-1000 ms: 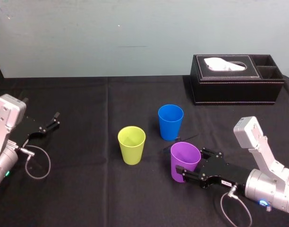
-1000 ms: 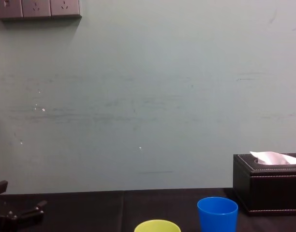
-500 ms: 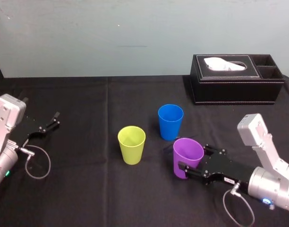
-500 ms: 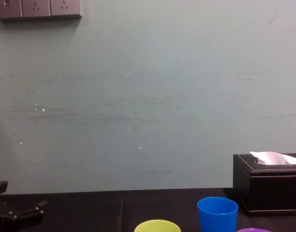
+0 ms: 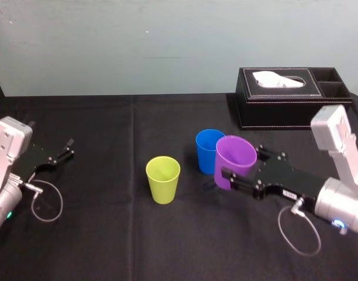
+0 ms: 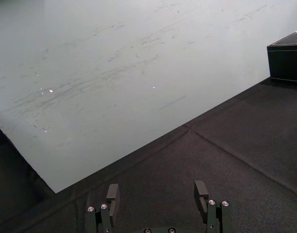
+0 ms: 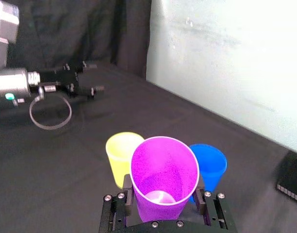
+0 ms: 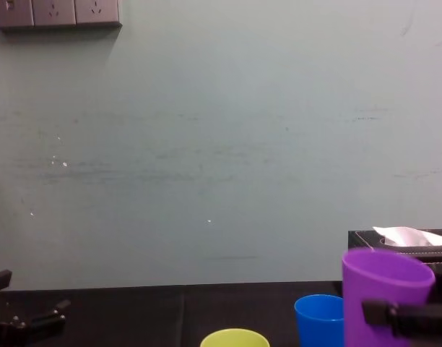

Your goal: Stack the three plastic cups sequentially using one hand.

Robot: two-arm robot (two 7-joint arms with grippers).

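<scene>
Right gripper [image 5: 244, 163] clamps my tapered purple plastic cup [image 5: 233, 157].
Head: it sits just beside round-rimmed blue plastic cup [image 5: 207, 147]; yellow-green plastic cup [image 5: 163, 178] stands apart. Left wrist: my left gripper [image 6: 158, 191] idle far left, fingers apart. Chest: purple rim above blue's.

Black tissue box [image 5: 293, 114] — white tissue [image 5: 278, 79] poking out — on black tablecloth [image 5: 109, 234].

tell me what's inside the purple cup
Nothing shows inside the purple cup: the right wrist view looks past its rim to a bare bottom. The right gripper clamps its outside. Its inner wall nearest the camera is hidden by the cup itself.
</scene>
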